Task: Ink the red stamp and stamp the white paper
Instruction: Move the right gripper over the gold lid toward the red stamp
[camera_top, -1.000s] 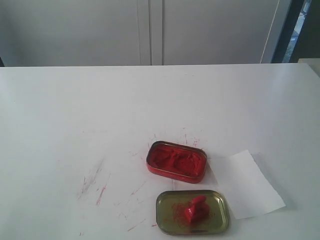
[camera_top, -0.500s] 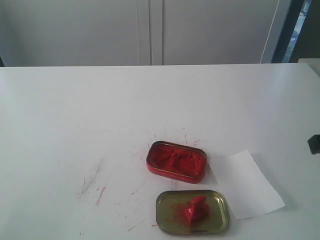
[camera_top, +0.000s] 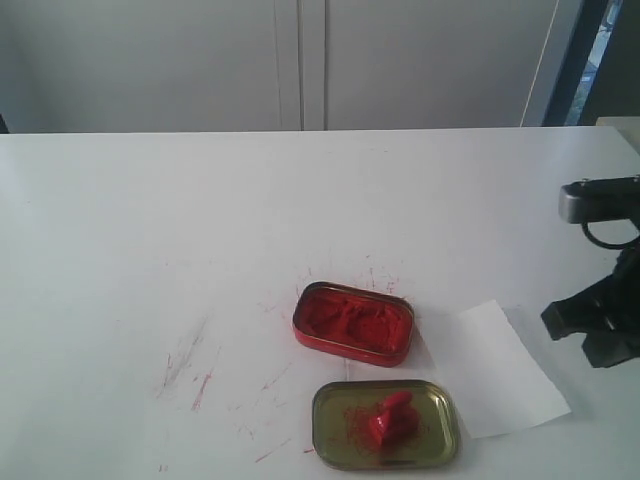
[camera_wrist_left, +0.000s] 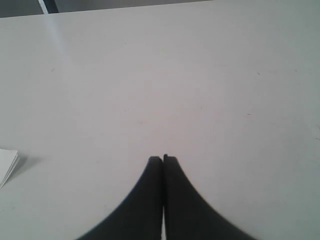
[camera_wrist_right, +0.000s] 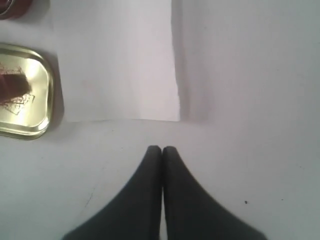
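Observation:
The red stamp (camera_top: 390, 418) lies on its side on the gold-olive lid (camera_top: 335, 410) near the table's front edge. In the right wrist view the stamp (camera_wrist_right: 12, 84) shows only as a dark red shape at the frame's edge, on the lid (camera_wrist_right: 30, 110). The white paper (camera_top: 492, 368) lies flat to the right of the lid and also fills much of the right wrist view (camera_wrist_right: 120, 65). My right gripper (camera_top: 560, 320) (camera_wrist_right: 162, 149) is shut and empty, just off the paper's right edge. My left gripper (camera_wrist_left: 163, 159) is shut over bare tabletop and is out of the exterior view.
The open red tin of ink paste (camera_top: 353, 322) stands behind the lid, left of the paper. The white tabletop (camera_top: 200, 220) carries red scratches (camera_top: 200, 385) at front left. A corner of stacked white sheets (camera_wrist_left: 6, 165) shows in the left wrist view.
My right arm has come into the exterior view from the right edge and moved left toward the paper. The stamp, lid, tin and paper have stayed where they were.

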